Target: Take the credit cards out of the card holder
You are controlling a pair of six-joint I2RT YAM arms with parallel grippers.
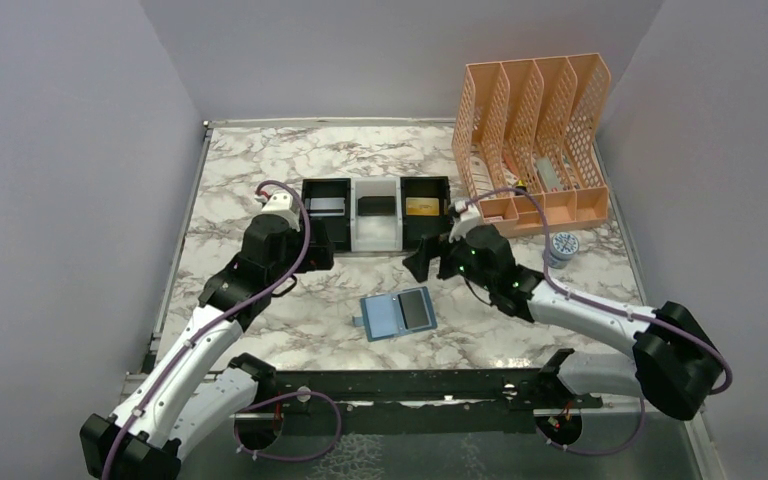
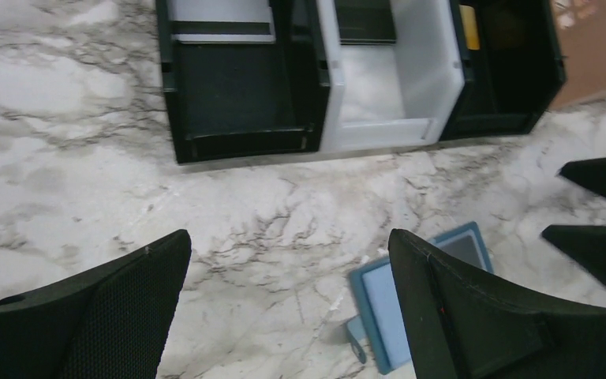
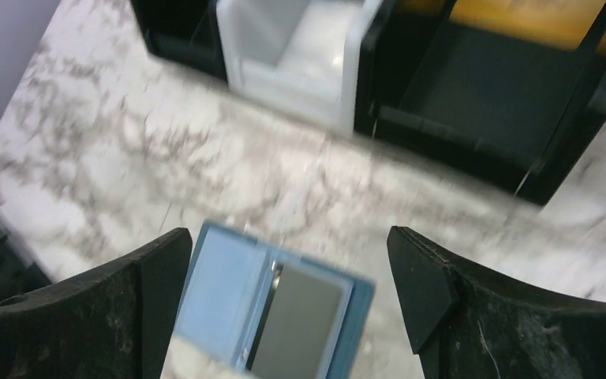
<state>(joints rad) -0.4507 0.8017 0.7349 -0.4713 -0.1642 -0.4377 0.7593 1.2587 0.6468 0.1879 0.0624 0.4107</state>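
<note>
The blue card holder (image 1: 384, 318) lies open on the marble table, with a dark grey credit card (image 1: 417, 309) in its right panel. My left gripper (image 1: 318, 254) hovers open above the table, left of the holder and just in front of the tray. Its view catches the holder (image 2: 379, 304) partly behind one finger (image 2: 458, 316). My right gripper (image 1: 421, 263) is open and empty above the holder (image 3: 229, 288), with the grey card (image 3: 300, 324) showing between its fingers. The tray holds a silvery card (image 1: 326, 208), a black card (image 1: 375, 206) and a gold card (image 1: 421, 207).
The black-and-white three-compartment tray (image 1: 376, 240) stands just beyond both grippers. An orange file rack (image 1: 535, 140) stands at the back right, with a small round tin (image 1: 562, 247) in front of it. Grey walls close in the table on three sides.
</note>
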